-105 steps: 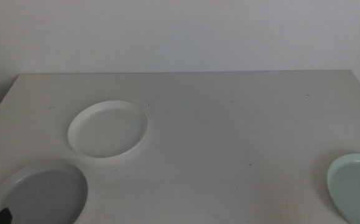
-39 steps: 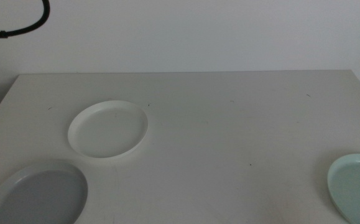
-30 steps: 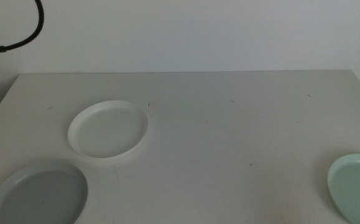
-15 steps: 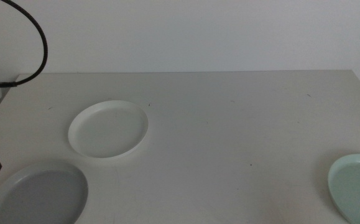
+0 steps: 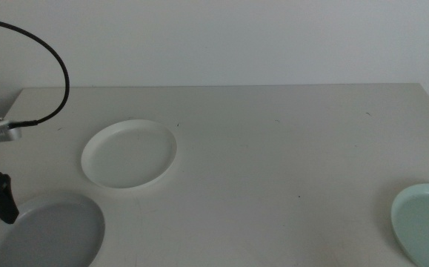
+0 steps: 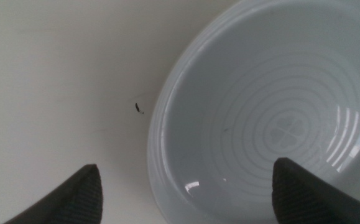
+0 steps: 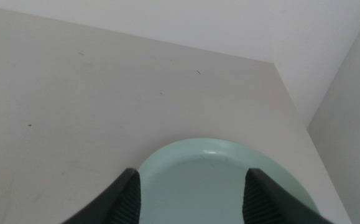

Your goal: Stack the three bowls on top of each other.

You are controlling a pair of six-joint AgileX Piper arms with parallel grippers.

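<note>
Left gripper (image 6: 183,186) at 8 o'clock over the grey bowl's (image 5: 51,231) rim, fingers spread wide, empty. White bowl (image 5: 129,153) at 10 o'clock on the counter (image 5: 273,148). Mint bowl (image 5: 424,222) at 4 o'clock; right gripper (image 7: 191,193) above it, fingers apart, empty.

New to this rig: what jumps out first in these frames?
Three separate dishes on the pale table: the white bowl left of centre, the grey bowl at the front-left corner, the mint bowl front-right. The left gripper hangs open astride the grey bowl's rim; the right gripper waits open over the mint bowl.
</note>
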